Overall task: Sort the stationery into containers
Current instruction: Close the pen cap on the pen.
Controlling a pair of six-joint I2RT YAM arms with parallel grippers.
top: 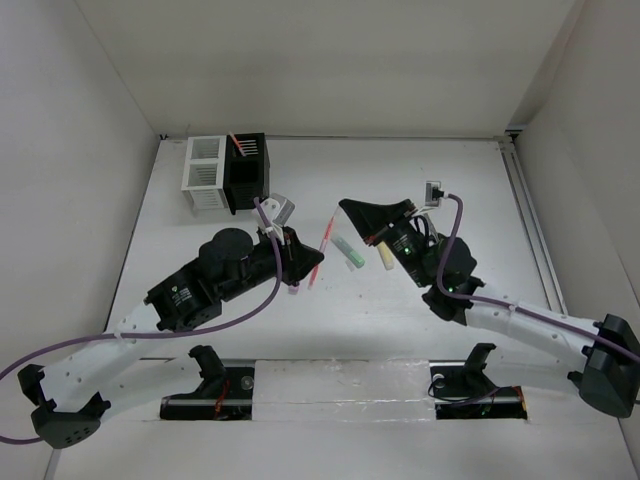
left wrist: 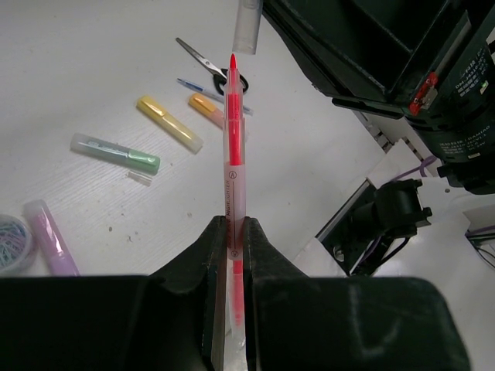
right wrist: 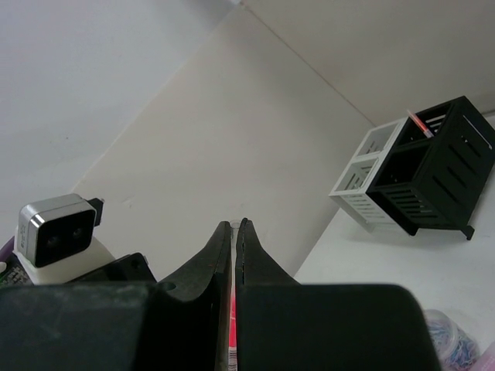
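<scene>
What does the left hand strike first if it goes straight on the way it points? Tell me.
Probably the clear piece just past the tip of the red pen that the left hand grips; the right hand seems to hold it. Depth is unclear.

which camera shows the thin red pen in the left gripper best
Left wrist: the thin red pen runs up the frame, clamped in the left gripper. Top external shows a small red streak; right wrist doesn't clearly show it.

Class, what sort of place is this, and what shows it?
Probably a robotics test cell: two robot arms on a white table, plain white walls around it, pens laid out near slatted organiser boxes.
</scene>
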